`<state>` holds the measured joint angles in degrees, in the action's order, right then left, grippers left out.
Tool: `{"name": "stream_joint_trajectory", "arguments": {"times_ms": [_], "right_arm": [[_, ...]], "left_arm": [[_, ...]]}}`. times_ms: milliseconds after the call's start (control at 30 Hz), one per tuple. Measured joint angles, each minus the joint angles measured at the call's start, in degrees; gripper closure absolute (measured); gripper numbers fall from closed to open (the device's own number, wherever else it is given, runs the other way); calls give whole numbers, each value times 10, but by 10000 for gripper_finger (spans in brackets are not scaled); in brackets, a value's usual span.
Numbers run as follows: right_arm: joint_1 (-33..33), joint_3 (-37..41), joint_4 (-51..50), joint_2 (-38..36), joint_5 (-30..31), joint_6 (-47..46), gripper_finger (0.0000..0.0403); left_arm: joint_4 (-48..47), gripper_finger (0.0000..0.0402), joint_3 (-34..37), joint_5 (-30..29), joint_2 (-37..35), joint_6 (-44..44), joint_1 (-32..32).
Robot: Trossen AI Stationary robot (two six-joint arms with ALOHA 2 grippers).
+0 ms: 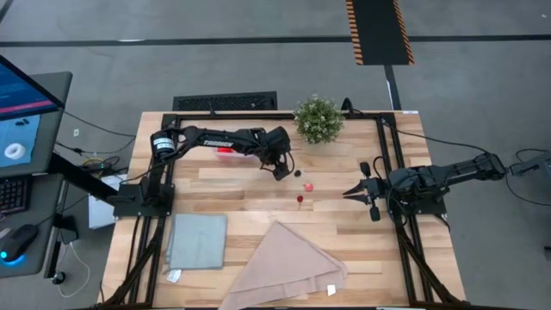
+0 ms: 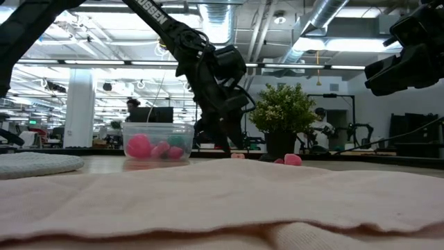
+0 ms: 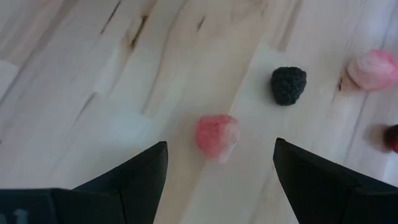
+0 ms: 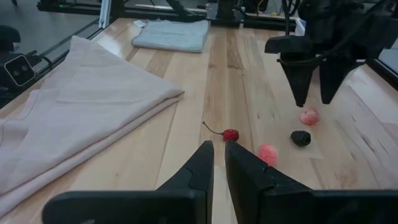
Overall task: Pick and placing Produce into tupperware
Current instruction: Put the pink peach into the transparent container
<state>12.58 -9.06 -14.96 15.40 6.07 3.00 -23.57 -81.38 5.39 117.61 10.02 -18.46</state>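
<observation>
My left gripper (image 3: 217, 165) is open and points down over a pale pink berry (image 3: 216, 135) lying on the wood; its fingers stand on either side of the berry without touching it. In the right wrist view the left gripper (image 4: 314, 93) hovers just above that berry (image 4: 309, 116). Near it lie a dark berry (image 4: 300, 137), another pink piece (image 4: 268, 153) and a red cherry with a stem (image 4: 231, 134). The clear tupperware (image 2: 157, 142) stands on the table with pink and green produce inside, partly under the left arm (image 1: 225, 152). My right gripper (image 4: 219, 163) is slightly open, near the table's right edge.
A potted green plant (image 1: 318, 119) stands at the far edge, close behind the left gripper. A grey-blue cloth (image 1: 196, 241) and a folded beige cloth (image 1: 288, 267) lie along the near side. Bare wood shows between the berries and the right gripper (image 1: 351, 192).
</observation>
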Motion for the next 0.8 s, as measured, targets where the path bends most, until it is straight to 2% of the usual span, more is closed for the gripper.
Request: {"name": "stream_joint_trajectory", "arguments": {"times_ms": [200,567,667,800], "right_arm": [[0,0,-1,0,0,0,339],[0,0,0,0,0,0,339],[0,0,0,0,0,0,339],[0,0,0,0,0,0,339]], "left_arm": [[13,123,-1,6,25,2,0],[33,130,-2,3,25,2,0],[35,164,-2,3,25,2,0],[32,241,-2,-7,25,2,0]]}}
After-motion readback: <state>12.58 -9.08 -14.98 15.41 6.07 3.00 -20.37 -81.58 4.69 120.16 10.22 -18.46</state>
